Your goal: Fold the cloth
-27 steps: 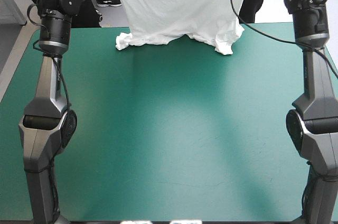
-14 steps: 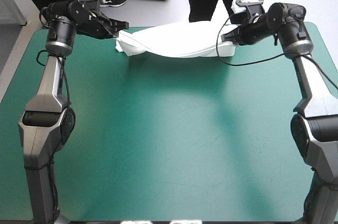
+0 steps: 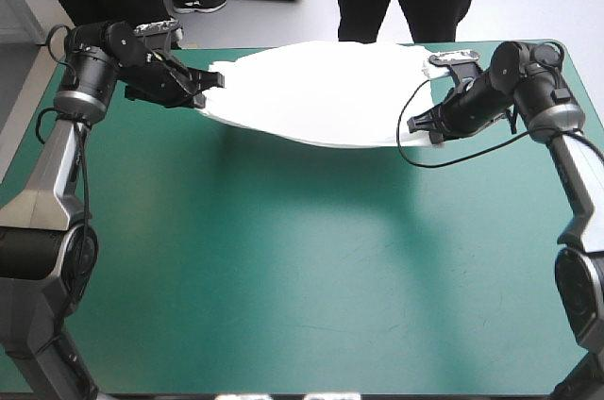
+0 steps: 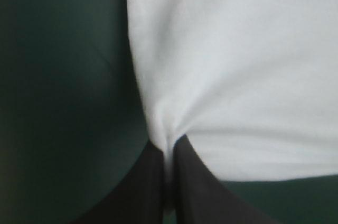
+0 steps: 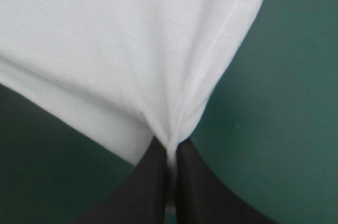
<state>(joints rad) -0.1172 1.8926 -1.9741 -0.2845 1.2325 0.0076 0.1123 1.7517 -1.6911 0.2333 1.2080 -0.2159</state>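
We hold the white, short-sleeved T-shirt stretched across the far half of the table, whose teal-green cover lies bare on the near side. Our left hand pinches one end of the cloth's near edge and our right hand pinches the other. Each pair of broad black fingers is all but closed, with only the thin white sheet between them. In both wrist views the fabric gathers into a small pucker right at the grip and fans out ahead of it.

The two hands sit well apart, toward opposite side edges of the table. We judge this is deliberate: the spacing pulls the held edge taut, so the cloth opens wide instead of bunching. That edge sags in a shallow curve between the grips. A shadow on the cover beneath it suggests it hangs well above the table, while the far part of the T-shirt appears to rest near the table's far edge. We cannot tell which part of the garment each hand holds.

We take the step in hand to be spreading the T-shirt flat, with folding proper not yet begun. The next move calls for even tension while lowering, or one side may slip or crease.
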